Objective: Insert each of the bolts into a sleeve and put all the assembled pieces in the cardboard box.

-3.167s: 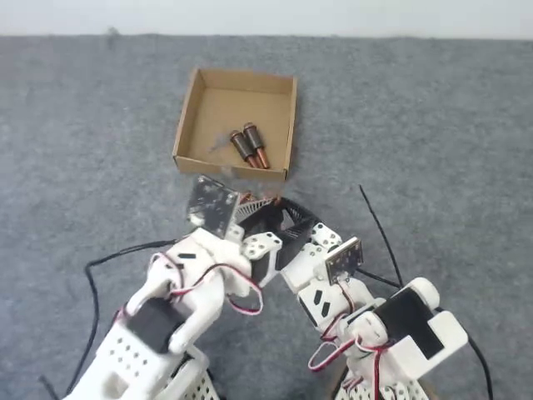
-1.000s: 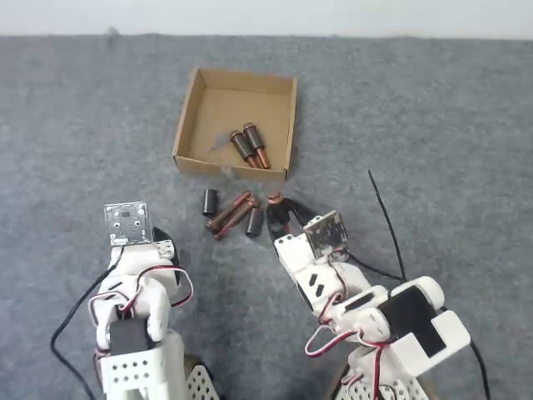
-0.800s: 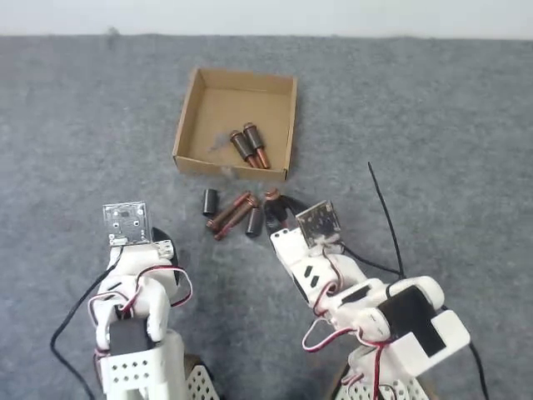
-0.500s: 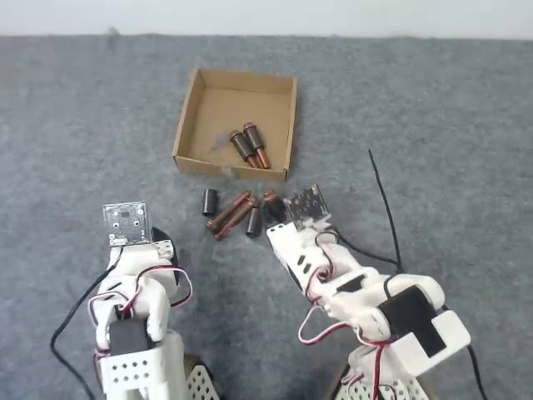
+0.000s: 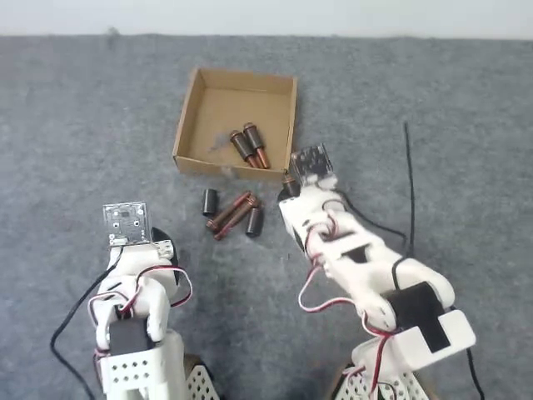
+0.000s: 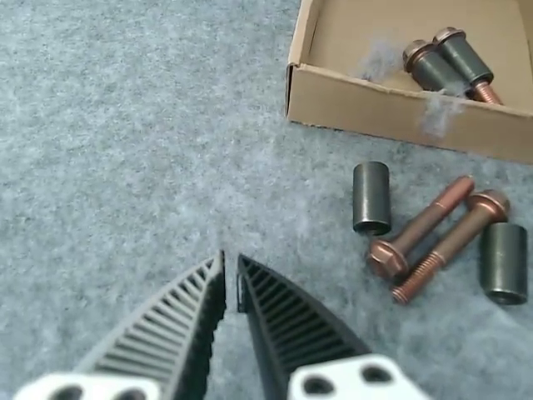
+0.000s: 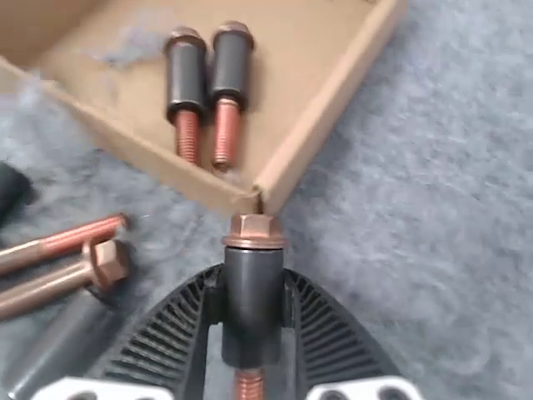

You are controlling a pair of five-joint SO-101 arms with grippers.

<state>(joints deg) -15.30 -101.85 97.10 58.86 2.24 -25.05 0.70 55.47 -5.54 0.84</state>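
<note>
The right end effector [image 7: 252,282] is closed snugly on an assembled piece [image 7: 252,250]. Its jaws clamp the dark sleeve while the copper bolt head pokes out ahead, pointing at the near corner of the cardboard box [image 7: 333,104]. Gripping the sleeve rather than the bolt probably keeps the two parts together for the drop. It hangs just outside that corner of the box, not yet over the opening. Inside the box, two finished pieces [image 5: 248,146] lie side by side. Just in front of the box's front wall, two loose bolts [image 6: 426,221] and two empty sleeves [image 6: 371,197] wait on the grey carpet [image 5: 433,100]. The left end effector [image 6: 231,265] sits well back from the box, jaws all but touching and holding nothing, likely parked clear of the drop.
</note>
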